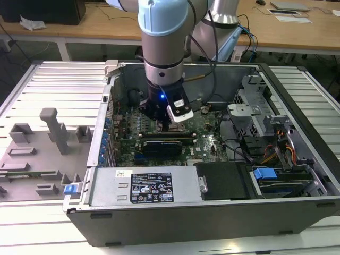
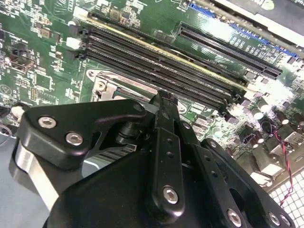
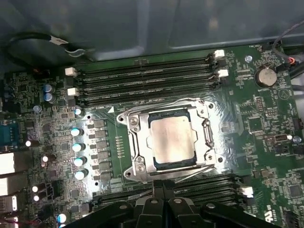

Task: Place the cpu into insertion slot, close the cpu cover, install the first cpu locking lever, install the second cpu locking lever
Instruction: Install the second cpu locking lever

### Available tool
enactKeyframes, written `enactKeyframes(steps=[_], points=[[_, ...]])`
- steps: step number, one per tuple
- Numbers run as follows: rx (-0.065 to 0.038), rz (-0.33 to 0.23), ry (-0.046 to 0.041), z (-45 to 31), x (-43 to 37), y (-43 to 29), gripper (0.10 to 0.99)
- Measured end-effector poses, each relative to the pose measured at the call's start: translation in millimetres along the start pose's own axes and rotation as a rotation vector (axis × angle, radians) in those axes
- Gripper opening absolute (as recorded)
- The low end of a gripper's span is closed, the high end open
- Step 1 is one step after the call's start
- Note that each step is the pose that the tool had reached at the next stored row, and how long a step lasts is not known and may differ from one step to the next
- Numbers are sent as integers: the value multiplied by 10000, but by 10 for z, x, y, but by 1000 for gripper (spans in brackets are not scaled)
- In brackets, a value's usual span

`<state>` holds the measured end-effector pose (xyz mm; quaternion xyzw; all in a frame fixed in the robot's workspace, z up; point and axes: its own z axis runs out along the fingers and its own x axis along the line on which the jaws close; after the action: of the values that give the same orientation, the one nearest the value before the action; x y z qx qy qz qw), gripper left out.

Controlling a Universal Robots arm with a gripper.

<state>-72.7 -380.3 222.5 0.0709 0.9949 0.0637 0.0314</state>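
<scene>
The cpu, a square chip with a silvery-beige top, lies flat in the middle of the green motherboard. The cpu cover, a silver metal frame, lies down around it, and a corner of that frame shows in the second wrist view. Chip and cover hide the insertion slot beneath them. Thin lever rods run along the frame's edges; whether they are latched cannot be told. My gripper hovers just beside the socket with its black fingers pressed together and nothing between them. In the exterior view my gripper is low inside the open computer case.
Long black memory slots flank the socket on two sides. A black card and a power supply lie toward the case front, with drive bays and cables at the exterior view's right. A grey fixture tray stands outside at the left.
</scene>
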Motion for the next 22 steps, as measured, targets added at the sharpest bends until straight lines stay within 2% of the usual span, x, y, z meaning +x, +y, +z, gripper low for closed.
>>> enactKeyframes(steps=[2, 4, 7, 8, 10, 11, 14, 16, 18, 19, 22], points=[[-231, 18, 32, 34, 16, -38, 106], [-367, 30, 50, 45, 25, -51, 106], [-676, 50, 94, 67, 39, -99, 106], [-816, 58, 113, 70, 45, -136, 106], [-1223, 79, 172, 76, 72, -198, 106], [-1339, 83, 189, 81, 87, -214, 106], [-1515, 91, 213, 90, 108, -253, 106], [-1590, 94, 225, 93, 111, -286, 106], [-1783, 84, 257, 112, 124, -297, 106], [-1846, 72, 268, 130, 137, -301, 106], [-1871, 59, 275, 165, 166, -310, 106]])
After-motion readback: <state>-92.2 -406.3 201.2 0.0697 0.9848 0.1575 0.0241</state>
